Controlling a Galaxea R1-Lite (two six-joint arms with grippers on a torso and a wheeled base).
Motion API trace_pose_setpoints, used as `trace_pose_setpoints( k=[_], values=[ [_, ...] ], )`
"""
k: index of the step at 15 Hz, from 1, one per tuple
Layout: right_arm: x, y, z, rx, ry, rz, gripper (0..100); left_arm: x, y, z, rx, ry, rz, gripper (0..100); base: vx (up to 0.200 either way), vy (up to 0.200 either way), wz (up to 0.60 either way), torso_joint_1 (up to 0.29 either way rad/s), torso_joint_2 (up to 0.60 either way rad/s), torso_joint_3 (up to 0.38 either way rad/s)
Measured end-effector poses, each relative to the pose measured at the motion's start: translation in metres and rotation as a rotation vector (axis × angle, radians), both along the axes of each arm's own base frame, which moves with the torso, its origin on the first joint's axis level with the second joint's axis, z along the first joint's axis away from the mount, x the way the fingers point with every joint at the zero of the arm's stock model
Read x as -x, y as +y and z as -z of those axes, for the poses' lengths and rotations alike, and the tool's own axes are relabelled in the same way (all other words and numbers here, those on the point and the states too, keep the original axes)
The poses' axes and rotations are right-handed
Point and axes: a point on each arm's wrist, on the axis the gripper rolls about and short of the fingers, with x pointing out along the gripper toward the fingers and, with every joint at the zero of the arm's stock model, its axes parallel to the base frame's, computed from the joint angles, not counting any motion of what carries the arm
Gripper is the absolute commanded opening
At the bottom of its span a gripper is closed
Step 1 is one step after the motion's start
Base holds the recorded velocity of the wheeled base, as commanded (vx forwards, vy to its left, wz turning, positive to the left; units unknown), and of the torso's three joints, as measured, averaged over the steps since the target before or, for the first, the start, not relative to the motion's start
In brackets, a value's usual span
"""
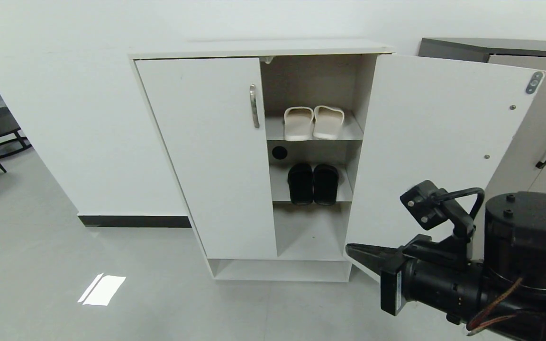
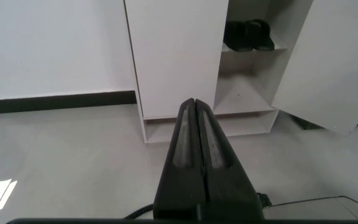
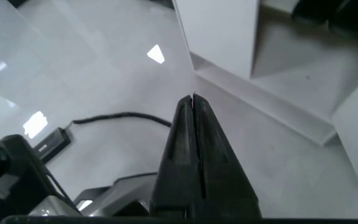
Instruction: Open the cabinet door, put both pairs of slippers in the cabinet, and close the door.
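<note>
head view has the white cabinet (image 1: 259, 48) standing on the floor (image 1: 55, 265) against the wall. its left door (image 1: 206, 156) is shut, with a metal handle (image 1: 253, 106) near its inner edge. its right door (image 1: 434, 142) is swung wide out towards me. the cream slippers (image 1: 314, 122) lie side by side on the upper shelf (image 1: 353, 132), toes pointing out. the black slippers (image 1: 313, 183) lie side by side on the middle shelf (image 1: 277, 189), straight below the cream pair. both pairs are inside the cabinet.

my right tool (image 1: 356, 251) hangs low in front of the bottom corner of the right door, its fingers pressed together and holding nothing. i cannot tell whether it touches the door. my left tool (image 2: 194, 104) is also pressed together and empty. it is held above the floor, well apart from the cabinet, and points at the foot of the left door.

a grey cabinet (image 1: 538, 118) stands just beyond the right door. a black cable (image 3: 120, 117) lies on the floor near my right tool, and a patch of light (image 1: 102, 289) falls on the floor to the left.
</note>
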Motion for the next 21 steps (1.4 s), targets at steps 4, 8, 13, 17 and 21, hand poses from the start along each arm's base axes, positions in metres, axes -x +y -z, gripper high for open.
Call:
trace_pose_setpoints(
  k=[4,8,13,17,21],
  values=[
    [0.0012,-0.0017,0.002,0.013,-0.026,-0.006,0,0.0,0.0,0.0,0.0,0.0,0.0,0,0.0,0.0,0.0,0.0,0.0,0.0],
    [0.0015,-0.002,0.0029,0.016,-0.024,-0.007,0,0.0,0.0,0.0,0.0,0.0,0.0,0,0.0,0.0,0.0,0.0,0.0,0.0],
    [0.0014,-0.0019,0.0031,0.019,-0.025,-0.007,0,0.0,0.0,0.0,0.0,0.0,0.0,0,0.0,0.0,0.0,0.0,0.0,0.0],
    [0.0014,-0.0017,0.0035,0.02,-0.024,-0.006,0,0.0,0.0,0.0002,0.0,0.002,0.0,0,0.0,0.0,0.0,0.059,-0.24,-0.25],
    [0.0012,-0.0012,0.0041,0.022,-0.023,-0.006,0,0.0,0.0,0.0,0.0,0.0,0.0,0,0.0,0.0,0.0,0.168,-0.53,-0.293]
  ],
)
